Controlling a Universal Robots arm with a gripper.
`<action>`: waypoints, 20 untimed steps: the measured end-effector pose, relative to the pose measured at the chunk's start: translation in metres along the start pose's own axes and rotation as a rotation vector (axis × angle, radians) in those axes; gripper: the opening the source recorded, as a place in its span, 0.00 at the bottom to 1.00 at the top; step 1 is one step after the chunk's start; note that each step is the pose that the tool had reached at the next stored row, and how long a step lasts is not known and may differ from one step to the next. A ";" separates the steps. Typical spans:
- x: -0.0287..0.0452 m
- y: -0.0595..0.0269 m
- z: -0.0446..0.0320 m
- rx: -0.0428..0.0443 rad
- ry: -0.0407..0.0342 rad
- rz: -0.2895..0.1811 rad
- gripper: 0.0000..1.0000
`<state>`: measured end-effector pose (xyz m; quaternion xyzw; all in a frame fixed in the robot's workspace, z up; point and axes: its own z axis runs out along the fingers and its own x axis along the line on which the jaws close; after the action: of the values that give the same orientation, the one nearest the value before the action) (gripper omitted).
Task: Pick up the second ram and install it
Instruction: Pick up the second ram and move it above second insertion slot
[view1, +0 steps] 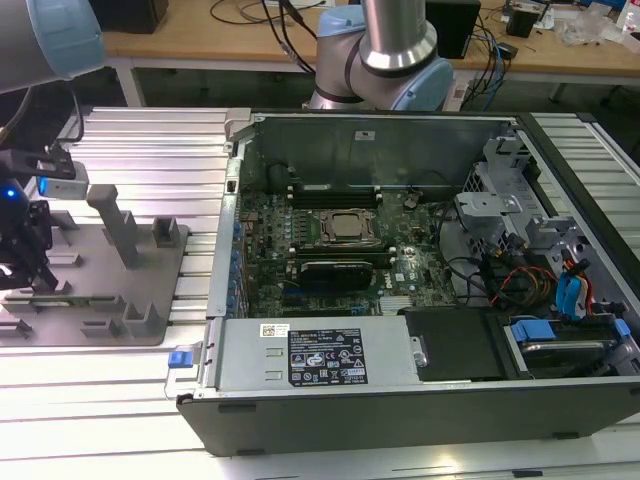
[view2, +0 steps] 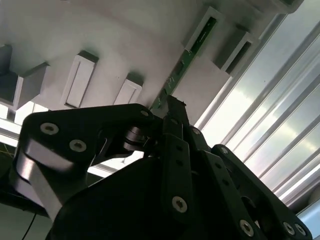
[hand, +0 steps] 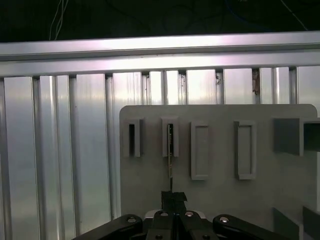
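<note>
At the far left of the exterior view, the robot arm's black gripper (view1: 30, 280) hangs low over a grey plastic tray (view1: 150, 290) on the ribbed aluminium table (view1: 140, 150), well apart from the open computer case (view1: 380, 135) in the middle of the frame. In both wrist views the second ram (view2: 186, 60), a thin green stick seen almost edge-on (hand: 170, 150), stands on its long edge in the tray. Its far end sits in one of the raised grey slot blocks (hand: 170, 124) and its near end runs toward the gripper's fingertips (hand: 173, 196). The fingers are drawn in narrow at that near end (whether they pinch the board is hard to make out). In the second wrist view the tip of the gripper (view2: 170, 102) hides part of the green edge where the stick ends. Neighbouring blocks on the tray (hand: 220, 200) stand beside the stick. Inside the case lies the green motherboard (view1: 300, 215), with its CPU socket (view1: 345, 228) near the centre and long black slot rails (view1: 340, 190) just behind it. The arm's grey column (view1: 400, 40) rises at the top centre of the exterior view.
</note>
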<state>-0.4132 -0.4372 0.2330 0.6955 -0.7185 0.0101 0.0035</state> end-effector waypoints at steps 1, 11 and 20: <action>0.0000 0.0004 0.0016 -0.0002 0.0001 0.001 0.08; -0.0001 0.0017 0.0078 0.0000 0.0000 0.005 0.28; -0.0010 0.0056 0.0255 -0.0007 0.0035 0.005 0.28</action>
<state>-0.4185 -0.4365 0.2074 0.6937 -0.7202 0.0111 0.0049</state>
